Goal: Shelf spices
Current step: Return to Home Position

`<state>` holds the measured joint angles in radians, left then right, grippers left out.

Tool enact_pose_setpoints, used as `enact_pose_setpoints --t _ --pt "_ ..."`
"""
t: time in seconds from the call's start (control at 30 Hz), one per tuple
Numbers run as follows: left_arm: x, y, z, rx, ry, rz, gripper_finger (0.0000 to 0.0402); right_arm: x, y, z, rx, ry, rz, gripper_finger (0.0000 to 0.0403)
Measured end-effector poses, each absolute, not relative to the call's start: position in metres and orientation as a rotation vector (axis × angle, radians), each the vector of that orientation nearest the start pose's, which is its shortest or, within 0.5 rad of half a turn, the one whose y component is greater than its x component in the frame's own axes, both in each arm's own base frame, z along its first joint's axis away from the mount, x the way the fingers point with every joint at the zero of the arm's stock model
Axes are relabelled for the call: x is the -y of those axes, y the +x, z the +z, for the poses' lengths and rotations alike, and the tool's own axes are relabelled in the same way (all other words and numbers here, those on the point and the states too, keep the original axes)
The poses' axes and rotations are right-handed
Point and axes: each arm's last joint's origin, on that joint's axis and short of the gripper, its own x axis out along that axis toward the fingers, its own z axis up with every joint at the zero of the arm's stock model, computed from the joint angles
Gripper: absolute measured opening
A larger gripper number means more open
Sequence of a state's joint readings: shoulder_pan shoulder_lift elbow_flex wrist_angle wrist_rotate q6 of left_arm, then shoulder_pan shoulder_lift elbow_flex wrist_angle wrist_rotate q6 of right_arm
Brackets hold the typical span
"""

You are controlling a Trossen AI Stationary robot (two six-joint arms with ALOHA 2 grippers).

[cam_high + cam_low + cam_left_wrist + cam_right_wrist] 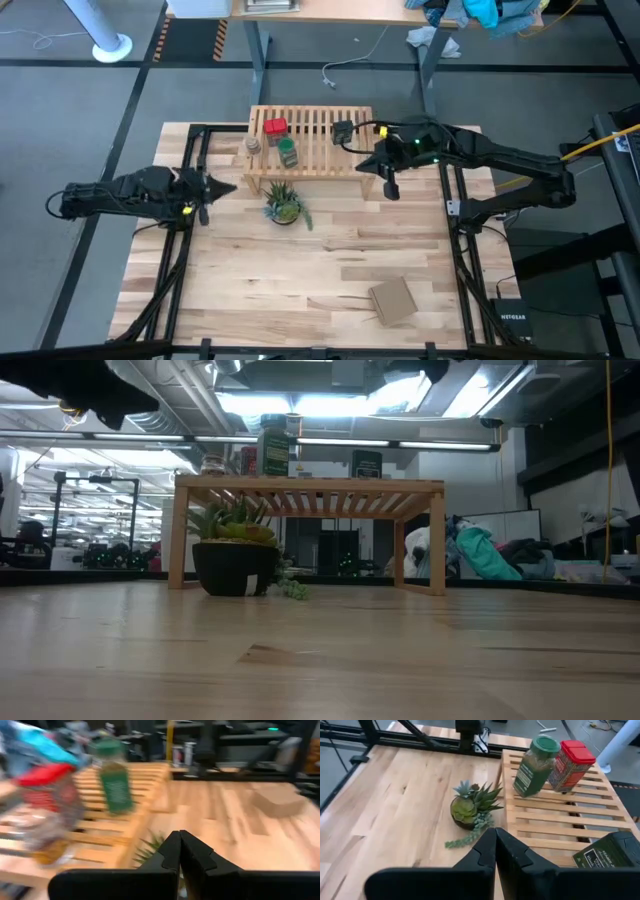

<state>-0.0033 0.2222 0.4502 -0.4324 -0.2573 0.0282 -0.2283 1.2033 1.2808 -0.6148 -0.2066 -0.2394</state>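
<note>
Standing on shelf (315,140), red tin (275,127), green-capped jar (287,152), dark tin (343,131)

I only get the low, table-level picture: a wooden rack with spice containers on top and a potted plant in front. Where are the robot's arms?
Observer: From above, the left end effector hangs off the shelf's left end, and the right end effector just past its right end.
Visitor: Are they gripping anything?
Observer: No. The wrist views show both shut with nothing between the fingers.
Visitor: Anything else I'm missing?
Observer: A flat cardboard piece lies on the robot's right, well away from the shelf.
</note>
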Motion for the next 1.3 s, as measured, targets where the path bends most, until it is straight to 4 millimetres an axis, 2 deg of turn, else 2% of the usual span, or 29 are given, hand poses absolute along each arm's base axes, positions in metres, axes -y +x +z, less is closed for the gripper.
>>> enact_pose_setpoints --t 0.3,0.4,0.57,0.73,0.93,1.3 --pt "-0.001 0.094 0.229 -0.197 -0.010 0.140 0.0000 0.041 0.207 0.384 -0.613 -0.027 0.055 0.0014" --pt "0.001 0.099 0.219 -0.164 0.002 0.111 0.0000 0.039 0.198 0.389 -0.587 -0.009 0.063 0.0014" --pt "0.005 0.104 0.204 -0.147 0.008 0.043 0.0000 0.031 0.186 0.397 -0.528 0.003 0.193 0.0014" --pt "0.007 0.103 0.196 -0.135 0.014 0.011 0.0000 0.023 0.173 0.404 -0.459 -0.030 0.263 0.0014" --pt "0.008 0.099 0.188 -0.097 0.003 -0.014 0.0000 0.012 0.162 0.380 -0.370 -0.054 0.301 0.0014" --pt "0.010 0.098 0.173 -0.011 0.000 -0.091 0.0000 0.011 0.157 0.313 -0.225 -0.019 0.271 0.0014"
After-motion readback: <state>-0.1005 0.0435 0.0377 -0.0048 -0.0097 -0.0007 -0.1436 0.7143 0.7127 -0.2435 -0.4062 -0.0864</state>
